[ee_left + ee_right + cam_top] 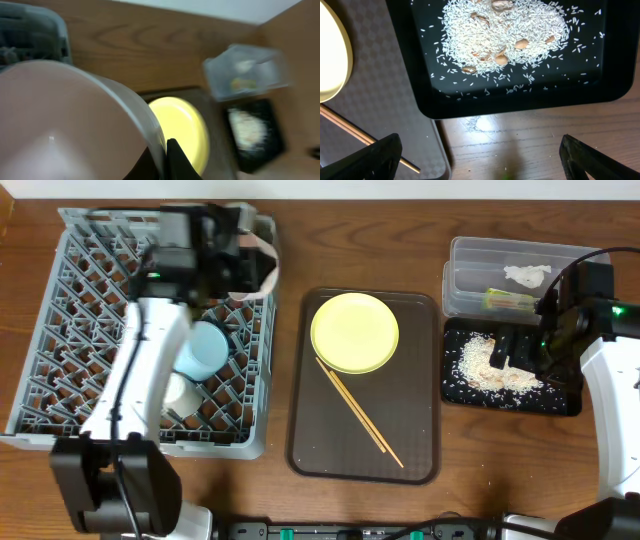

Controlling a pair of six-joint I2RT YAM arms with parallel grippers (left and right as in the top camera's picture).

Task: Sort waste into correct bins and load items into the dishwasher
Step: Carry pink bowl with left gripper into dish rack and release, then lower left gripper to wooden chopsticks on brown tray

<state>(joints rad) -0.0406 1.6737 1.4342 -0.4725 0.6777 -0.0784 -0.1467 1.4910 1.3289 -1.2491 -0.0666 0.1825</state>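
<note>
**At the far left corner: bowl held by its rim over the rack**

At the far left corner of the table, the left gripper (243,264) is clamped on the rim of the round white bowl (65,125). It holds the bowl above the far edge of the large square grey plastic dish rack (60,330). The light blue bowl (205,345) and the small white cup (180,393) already sit in the rack.

Near the right edge, the right gripper (487,157) hangs spread wide and empty over the shallow black rectangular tray (520,105) of whitish rice scraps (490,370).

**Hazards**
- A rim-only hold may let the bowl pivot or slip.
- A careless descent may strike the rack wall or the blue bowl, or leave the bowl tilted across the dividers.
- If it drops lower, the right gripper may scatter rice or shove the tray.

The round yellow plate (354,332) and the thin wooden chopsticks (358,412) lie mid-table on the dark brown serving tray (410,450).

**Markings**
No writing is legible. The print on the green-and-orange wrapper (510,299) in the clear plastic tub (460,280) is too small to read.
</note>
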